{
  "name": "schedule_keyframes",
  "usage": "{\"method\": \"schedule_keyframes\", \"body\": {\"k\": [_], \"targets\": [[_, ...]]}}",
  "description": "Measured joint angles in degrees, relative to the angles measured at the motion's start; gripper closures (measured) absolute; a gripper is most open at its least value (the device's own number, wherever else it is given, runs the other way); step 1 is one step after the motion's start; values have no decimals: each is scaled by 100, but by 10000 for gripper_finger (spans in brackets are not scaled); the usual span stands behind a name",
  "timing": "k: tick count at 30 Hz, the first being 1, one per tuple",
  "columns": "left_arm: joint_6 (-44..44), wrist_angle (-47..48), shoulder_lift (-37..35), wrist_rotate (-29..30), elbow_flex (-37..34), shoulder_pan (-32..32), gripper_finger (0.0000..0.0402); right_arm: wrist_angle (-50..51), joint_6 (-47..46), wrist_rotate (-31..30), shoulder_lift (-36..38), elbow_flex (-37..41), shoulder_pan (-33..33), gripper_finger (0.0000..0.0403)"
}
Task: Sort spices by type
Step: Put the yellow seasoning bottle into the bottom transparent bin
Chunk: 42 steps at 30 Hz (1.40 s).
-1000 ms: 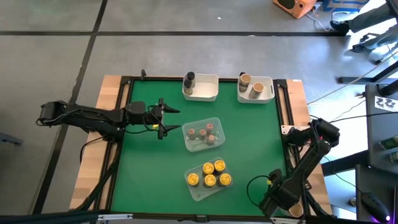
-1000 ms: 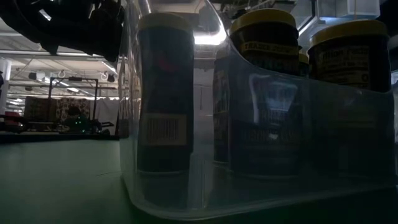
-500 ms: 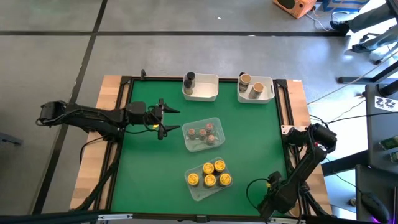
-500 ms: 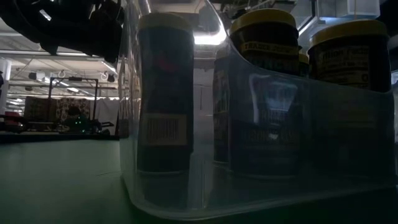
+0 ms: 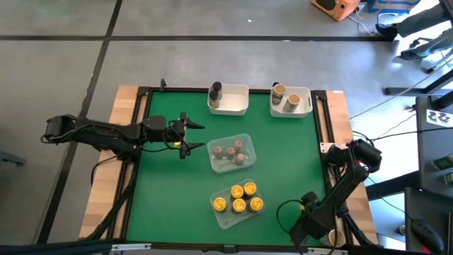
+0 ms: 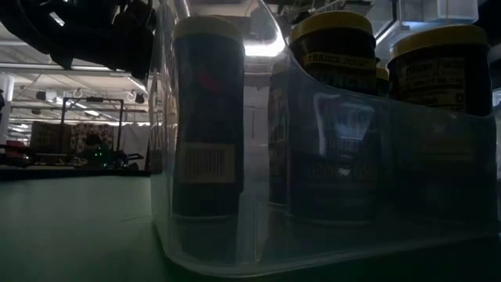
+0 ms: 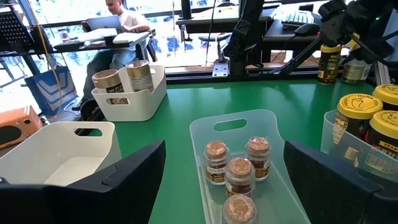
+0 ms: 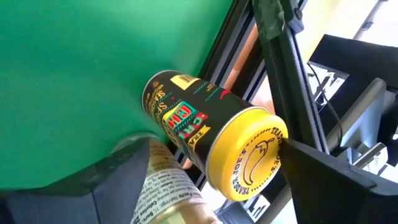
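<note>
Yellow-lidded jar against table-edge rail

floor: grey concrete | desks | bright windows

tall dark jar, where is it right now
In the high view the tall dark jar stands upright in the left corner of the left white bin, at the table's far edge, beside another dark-topped jar.

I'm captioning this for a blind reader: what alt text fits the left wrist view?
The left gripper, open and empty, faces a clear tray holding four reddish-brown-topped jars on the green table. Past it, one white bin looks empty, another holds two tan-lidded jars; yellow-lidded jars stand at the side.
</note>
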<state>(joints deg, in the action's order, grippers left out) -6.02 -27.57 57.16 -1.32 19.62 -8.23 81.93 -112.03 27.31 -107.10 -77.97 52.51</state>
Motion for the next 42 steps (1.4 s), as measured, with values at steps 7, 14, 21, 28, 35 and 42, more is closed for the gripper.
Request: {"method": "schedule_keyframes", "body": {"k": [7, 14, 21, 28, 35, 42], "targets": [[0, 0, -2, 0, 0, 0, 88, -116, 0, 181, -3, 2, 0, 52], [0, -1, -2, 0, 0, 0, 88, -113, 136, 428, -9, 4, -4, 52], [0, 0, 0, 0, 0, 0, 88, 1, 127, 580, -7, 9, -7, 52], [0, -1, -2, 1, 0, 0, 88, 202, -42, 612, 2, 9, 0, 52], [-37, 0, 0, 2, 0, 0, 88, 369, 4, 586, -85, 9, 81, 52], [-37, 4, -2, 2, 0, -1, 88, 261, -141, 607, -186, 4, 221, 52]]}}
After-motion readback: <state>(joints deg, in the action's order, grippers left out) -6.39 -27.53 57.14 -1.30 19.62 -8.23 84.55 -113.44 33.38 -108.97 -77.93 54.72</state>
